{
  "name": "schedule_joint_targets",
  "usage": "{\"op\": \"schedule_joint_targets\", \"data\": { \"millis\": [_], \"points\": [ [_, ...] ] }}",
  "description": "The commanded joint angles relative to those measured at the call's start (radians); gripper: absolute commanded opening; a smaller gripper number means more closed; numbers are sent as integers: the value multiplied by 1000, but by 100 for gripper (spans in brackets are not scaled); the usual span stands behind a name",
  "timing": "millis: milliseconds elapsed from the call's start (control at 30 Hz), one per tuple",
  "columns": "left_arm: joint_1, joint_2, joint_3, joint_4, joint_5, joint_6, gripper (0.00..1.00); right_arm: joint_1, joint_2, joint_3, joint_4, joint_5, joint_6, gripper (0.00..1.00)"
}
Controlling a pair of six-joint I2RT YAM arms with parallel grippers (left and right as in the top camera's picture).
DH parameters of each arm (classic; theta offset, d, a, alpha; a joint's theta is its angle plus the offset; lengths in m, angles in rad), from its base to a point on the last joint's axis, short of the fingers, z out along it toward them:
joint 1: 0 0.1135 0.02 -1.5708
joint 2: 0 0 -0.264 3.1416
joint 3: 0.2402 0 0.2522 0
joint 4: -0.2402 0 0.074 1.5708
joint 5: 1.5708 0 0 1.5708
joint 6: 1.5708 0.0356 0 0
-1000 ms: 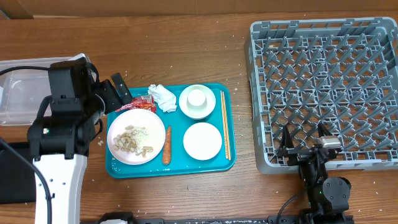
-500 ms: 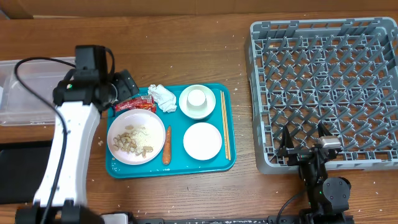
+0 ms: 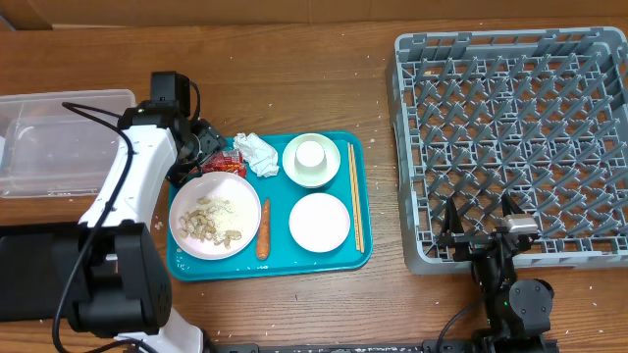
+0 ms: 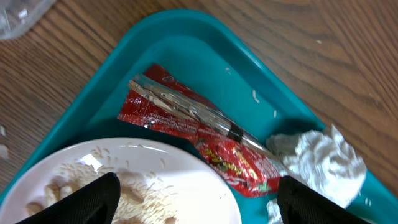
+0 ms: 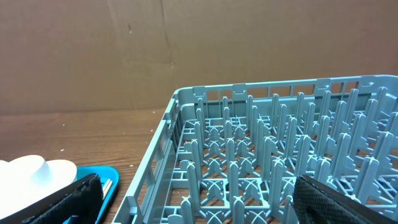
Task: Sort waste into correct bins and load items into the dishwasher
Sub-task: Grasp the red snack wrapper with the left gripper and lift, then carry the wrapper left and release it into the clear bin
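The red snack wrapper (image 3: 224, 162) lies in the back left corner of the teal tray (image 3: 339, 257), beside the white tissue (image 3: 257, 154). My left gripper (image 3: 202, 147) hangs open just above the wrapper and holds nothing. In the left wrist view the wrapper (image 4: 193, 134) lies ahead of the open fingers (image 4: 199, 208), with the tissue (image 4: 323, 155) to the right. The white plate (image 3: 215, 215) carries pale crumbs (image 3: 211, 221). The orange stick (image 3: 263, 227) lies beside it. The cup (image 3: 310, 154) sits in a bowl (image 3: 311, 175). A second bowl (image 3: 320, 222) and the chopsticks (image 3: 354, 196) lie on the tray. My right gripper (image 3: 481, 227) is open and empty at the front edge of the grey dish rack (image 3: 510, 137).
The clear tub (image 3: 59, 142) stands at the far left. The black tray (image 3: 29, 270) is at the front left, partly hidden by my left arm. The right wrist view shows the rack's pegs (image 5: 267, 162) and the tray's edge (image 5: 106, 177).
My left arm has swung right and down, bringing its gripper over the red wrapper at the tray's back left corner. The right arm has not moved.
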Motion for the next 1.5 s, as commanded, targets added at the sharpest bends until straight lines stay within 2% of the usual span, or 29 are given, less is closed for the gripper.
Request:
{"op": "schedule_joint_targets", "data": {
  "millis": [0,333,900,1067,1200,1367,1400,1467],
  "points": [
    [10,58,4,21,10,-102,83,-6,-7,-10,4,6,-1,100],
    [16,127,4,146,35,-107,80,-6,-7,-10,4,6,-1,100],
    [14,206,4,158,101,-117,72,-6,-7,-10,4,6,-1,100],
    [14,206,4,161,82,-116,54,-6,-7,-10,4,6,-1,100],
    [14,204,4,151,56,-111,48,-6,-7,-10,4,6,-1,100],
    [14,188,18,130,56,-93,22,-6,-7,-10,4,6,-1,100],
    [14,174,35,113,56,-80,6,-6,-7,-10,4,6,-1,100],
    [14,157,57,86,51,-75,4,-6,-7,-10,4,6,-1,100]
  ]
}}
